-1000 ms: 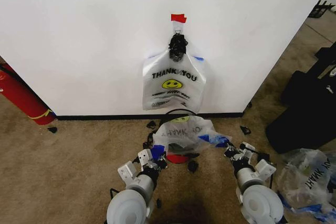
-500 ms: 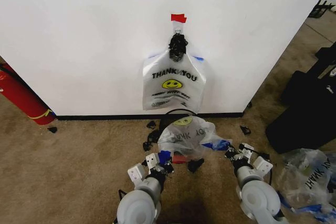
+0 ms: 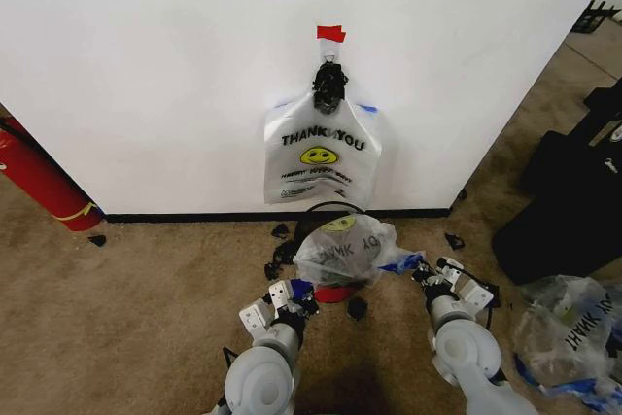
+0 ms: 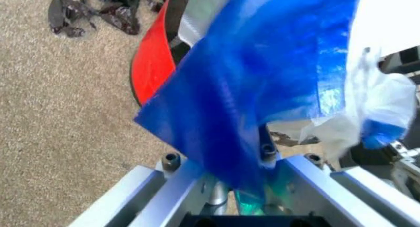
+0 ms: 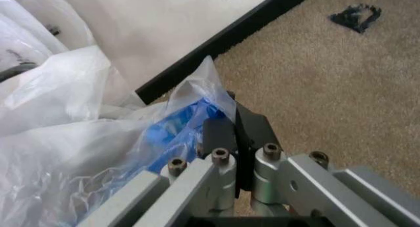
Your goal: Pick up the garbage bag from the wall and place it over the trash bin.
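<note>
**Bag draped over bin, both grippers clamped on its trim**

Head view: you had the garbage bag (image 3: 347, 248) over the trash bin (image 3: 335, 292) on the carpet (image 3: 146, 289), just before the wall (image 3: 155, 65). Left gripper (image 3: 294, 295) and right gripper (image 3: 422, 271) flanked it. Another bag (image 3: 321, 157) hung on the wall.

Left wrist view: fingers closed on blue trim (image 4: 262, 84).

Right wrist view: pads (image 5: 220, 133) pinched together on the bag's edge.

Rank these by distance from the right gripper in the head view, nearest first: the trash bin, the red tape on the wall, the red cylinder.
From the right gripper:
1. Trash bin, just beside it toward the robot's left.
2. Red tape, high on the wall ahead.
3. Red cylinder, far left against the wall.
</note>
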### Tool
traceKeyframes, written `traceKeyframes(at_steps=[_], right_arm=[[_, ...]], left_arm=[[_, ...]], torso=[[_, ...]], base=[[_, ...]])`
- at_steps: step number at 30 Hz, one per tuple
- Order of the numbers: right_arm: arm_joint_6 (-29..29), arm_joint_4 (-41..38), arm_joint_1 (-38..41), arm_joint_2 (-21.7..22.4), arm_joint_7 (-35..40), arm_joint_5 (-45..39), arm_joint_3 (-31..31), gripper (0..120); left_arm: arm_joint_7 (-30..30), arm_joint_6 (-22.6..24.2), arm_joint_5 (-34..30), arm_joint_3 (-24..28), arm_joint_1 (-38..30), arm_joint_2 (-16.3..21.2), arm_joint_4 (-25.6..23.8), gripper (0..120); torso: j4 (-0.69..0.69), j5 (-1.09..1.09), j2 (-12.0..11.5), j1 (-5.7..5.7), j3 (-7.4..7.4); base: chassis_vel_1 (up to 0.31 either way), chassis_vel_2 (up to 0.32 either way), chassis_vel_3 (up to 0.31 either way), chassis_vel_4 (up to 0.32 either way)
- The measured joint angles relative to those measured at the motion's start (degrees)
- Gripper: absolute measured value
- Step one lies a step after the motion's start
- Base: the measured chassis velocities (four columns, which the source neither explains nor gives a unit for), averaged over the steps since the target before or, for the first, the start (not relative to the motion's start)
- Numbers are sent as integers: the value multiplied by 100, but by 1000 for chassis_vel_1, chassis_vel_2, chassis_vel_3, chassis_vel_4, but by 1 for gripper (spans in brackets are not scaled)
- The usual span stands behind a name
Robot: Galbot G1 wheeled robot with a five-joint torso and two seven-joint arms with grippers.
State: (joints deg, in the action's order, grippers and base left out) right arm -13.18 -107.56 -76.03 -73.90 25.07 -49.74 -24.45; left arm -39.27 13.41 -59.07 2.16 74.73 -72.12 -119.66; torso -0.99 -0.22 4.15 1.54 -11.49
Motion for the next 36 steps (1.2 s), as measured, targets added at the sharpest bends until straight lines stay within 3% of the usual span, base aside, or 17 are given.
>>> traceKeyframes(at_steps=[4, 14, 17, 19, 25, 26, 31, 33, 34, 36], right_arm=[[27, -132, -143, 31, -78, 82, -9, 0], [173, -578, -660, 230, -310, 776, 2, 33], [170, -620, -819, 395, -474, 1161, 127, 48], [173, -620, -845, 418, -517, 1223, 138, 51], [487, -617, -1298, 658, -1153, 2158, 1, 77], [487, -617, -1298, 658, -1153, 2158, 1, 77], [1524, -529, -1808, 920, -1904, 3534, -343, 95], [2481, -220, -2017, 989, -2335, 4609, -576, 99], [2481, -220, -2017, 989, -2335, 4609, -576, 99], [3568, 265, -1946, 957, -2546, 5790, -805, 100]], left_arm=[[59, 44, 63, -1, 125, 58, -173, 15], [289, 158, 472, -89, 801, 360, -954, 51], [440, 192, 886, -183, 1365, 398, -1302, 66], [484, 186, 993, -195, 1456, 405, -1334, 66], [990, -96, 2209, -270, 1852, 526, -1384, 94], [990, -96, 2209, -270, 1852, 526, -1384, 94], [1366, -514, 3373, -548, 1957, 704, -1369, 100], [1481, -742, 3851, -629, 2043, 733, -1399, 100], [1481, -742, 3851, -629, 2043, 733, -1399, 100], [1549, -928, 4124, -638, 2097, 697, -1402, 100]], torso=[[0, 0, 0, 0, 0], [0, -1, 0, 0, 1], [2, 0, 0, 0, 1], [2, 0, 0, 0, 1], [-1, 0, 0, 0, 1], [-1, 0, 0, 0, 1], [1, -1, 0, 0, 1], [-3, -1, 0, 0, 1], [-3, -1, 0, 0, 1], [-1, 0, 0, -1, 1]], base=[[0, 0, 0, 0], [0, 0, 0, 0], [0, 0, 0, 0], [0, 0, 0, 0], [0, 0, 0, 0], [0, 0, 0, 0], [0, 0, 0, 0], [0, 0, 0, 0], [0, 0, 0, 0], [0, 0, 0, 0]])
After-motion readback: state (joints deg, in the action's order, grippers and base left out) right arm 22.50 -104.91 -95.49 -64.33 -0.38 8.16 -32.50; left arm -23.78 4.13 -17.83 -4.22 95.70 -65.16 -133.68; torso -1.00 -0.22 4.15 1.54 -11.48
